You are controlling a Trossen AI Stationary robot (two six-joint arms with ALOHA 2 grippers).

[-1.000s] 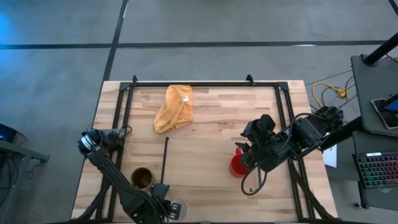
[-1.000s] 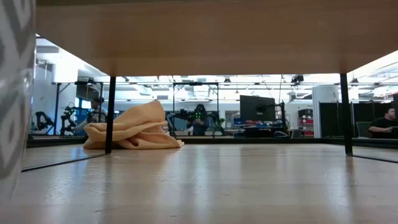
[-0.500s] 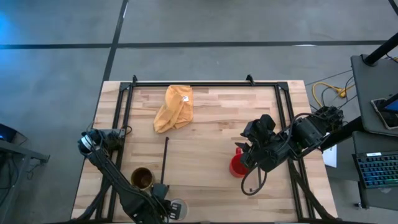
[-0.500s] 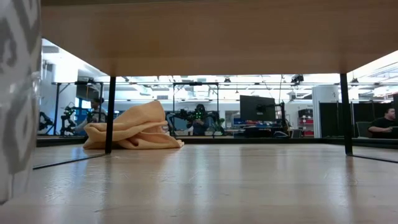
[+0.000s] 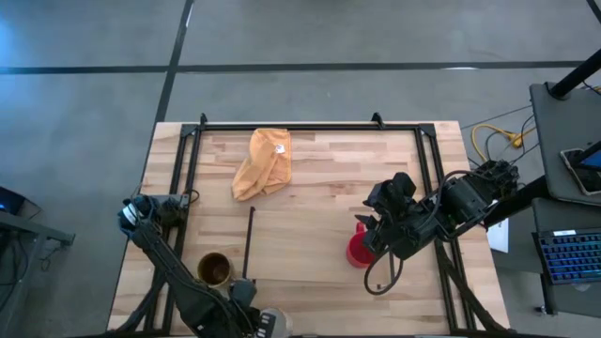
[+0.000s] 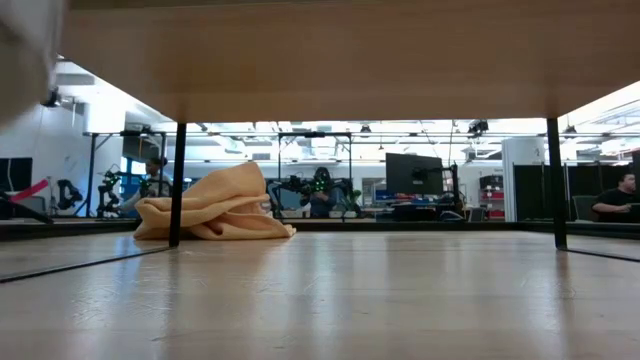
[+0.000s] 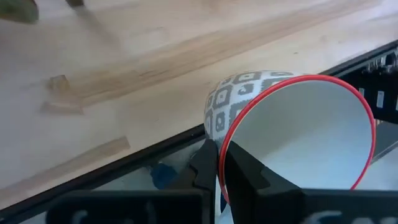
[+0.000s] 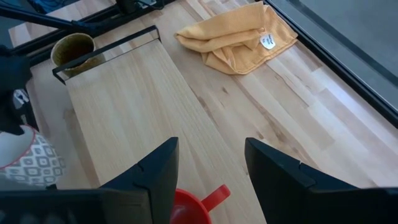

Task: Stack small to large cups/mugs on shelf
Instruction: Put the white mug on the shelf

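The white mug point(image 7: 292, 124), grey-patterned with a red rim, is held by my left gripper point(image 7: 217, 155) at the table's near edge point(image 5: 265, 324). In the low view it is only a blur at the top left point(image 6: 25, 50). The brown-gold mug point(image 5: 214, 269) stands on the table just left of the shelf's left black rail point(image 5: 249, 242). The small red mug point(image 5: 358, 250) stands upright on the light-wood shelf board point(image 8: 143, 124) near its right end. My right gripper point(image 8: 208, 177) is open above the red mug point(image 8: 193, 208), both fingers beyond it toward the table's far side. My left gripper pinches the white mug's red rim point(image 7: 225, 146) with one finger point(image 7: 245, 174) inside the mug and the other point(image 7: 202, 169) outside against the patterned wall. The mug's opening faces back along the fingers. The mug is lifted clear of the table.
A yellow-orange cloth point(image 5: 265, 161) lies crumpled at the table's far side, left of centre. Black frame rails point(image 5: 192, 160) run along the table's left, right and far edges. The shelf board's middle point(image 5: 300, 244) is bare wood.
My left gripper has risen with the white mug and gone a little toward the table's near edge. In the low view the mug has gone from standing at table level up and almost out of the picture.
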